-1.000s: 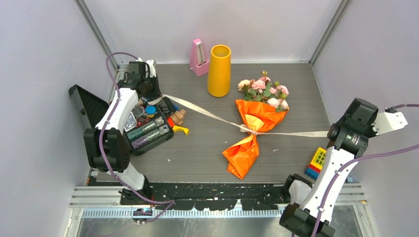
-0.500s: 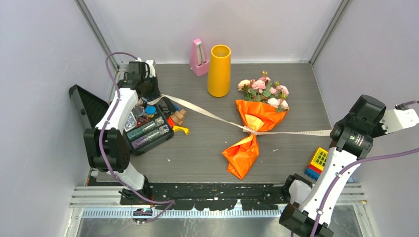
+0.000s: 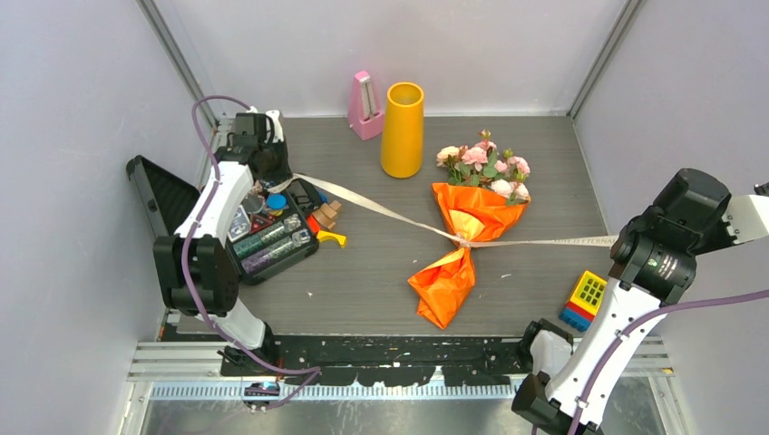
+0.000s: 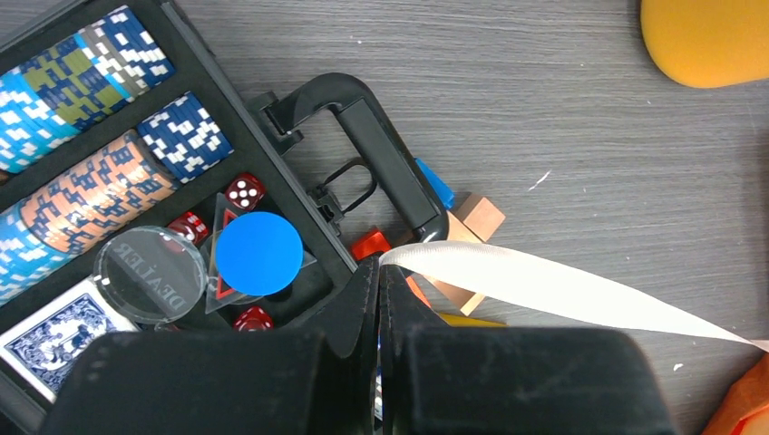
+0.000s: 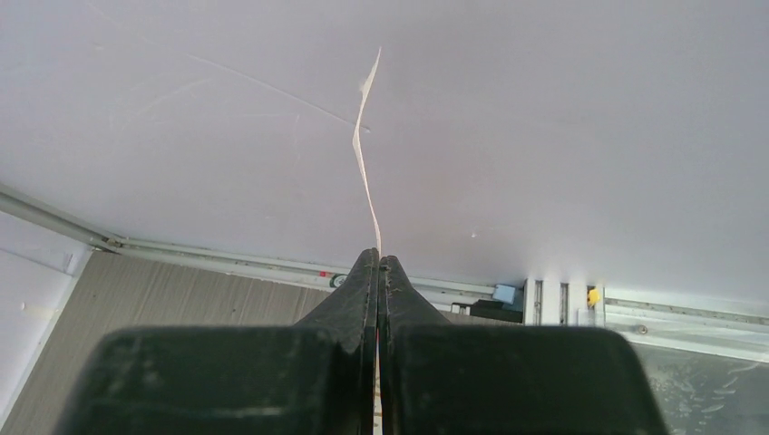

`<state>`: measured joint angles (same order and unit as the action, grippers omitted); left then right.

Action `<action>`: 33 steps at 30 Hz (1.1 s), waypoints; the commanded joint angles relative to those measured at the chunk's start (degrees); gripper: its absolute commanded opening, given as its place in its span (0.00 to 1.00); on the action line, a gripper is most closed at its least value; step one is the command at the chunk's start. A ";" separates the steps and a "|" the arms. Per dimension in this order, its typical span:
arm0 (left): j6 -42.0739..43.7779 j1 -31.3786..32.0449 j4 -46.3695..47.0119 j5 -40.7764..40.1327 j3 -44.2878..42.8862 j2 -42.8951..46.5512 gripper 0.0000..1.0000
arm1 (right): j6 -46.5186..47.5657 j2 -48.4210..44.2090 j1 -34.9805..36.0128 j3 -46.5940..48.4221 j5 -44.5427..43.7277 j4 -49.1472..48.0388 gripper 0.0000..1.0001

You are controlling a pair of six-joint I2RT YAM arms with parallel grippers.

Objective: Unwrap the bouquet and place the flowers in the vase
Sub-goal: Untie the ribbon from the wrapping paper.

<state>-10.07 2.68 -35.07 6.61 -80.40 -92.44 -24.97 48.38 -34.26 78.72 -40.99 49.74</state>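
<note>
1. Top view: right arm [image 3: 666,258] swung further right toward the side wall than a second ago, pulling the right run of the beige ribbon [image 3: 544,242] longer and taut. Left arm [image 3: 218,195] unmoved. Bouquet [image 3: 467,231] unmoved mid-table, flowers [image 3: 483,163] pointing far, orange paper [image 3: 449,281] still wrapped, knot still cinched at the waist. Reads as an untying pull under way, not finished. Vase [image 3: 403,130] upright at the far edge, just far-left of the flowers, beside the pink metronome [image 3: 365,107]. Bouquet well apart from both grippers, joined only by ribbon.
2. Left wrist: left gripper [image 4: 379,267] clamped shut on the ribbon's left end, just below the poker chip case [image 4: 385,149] handle. Ribbon runs off right toward a corner of orange paper at the lower right edge. Vase base at top right.
3. Right wrist: right gripper [image 5: 378,265] pinched shut on the ribbon, seen edge-on, free tail sticking up past the fingertips against the wall. Bouquet not in this view.
</note>
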 commanded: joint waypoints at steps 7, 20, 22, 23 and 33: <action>0.73 -0.94 -0.70 -5.11 -0.99 3.79 0.00 | 2.99 -0.49 -0.46 6.10 -2.71 -0.83 0.00; 1.84 -1.07 -1.02 -8.61 -1.07 4.99 0.00 | 3.67 -0.65 -0.46 9.54 -2.24 0.31 0.00; 1.89 -1.10 -1.05 -8.87 -1.07 5.08 0.00 | 3.74 -0.67 -0.46 10.05 -2.29 0.48 0.00; 1.96 -1.10 -1.03 -8.94 -1.07 5.15 0.00 | 3.82 -0.66 -0.46 10.23 -2.30 0.51 0.00; 2.37 -1.36 -1.10 -10.32 -1.16 5.79 0.00 | 5.00 -1.01 -0.46 12.16 -3.87 0.55 0.00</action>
<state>-8.51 2.02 -36.40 -1.98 -80.40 -89.08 -21.26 47.83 -34.33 88.58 -42.85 51.16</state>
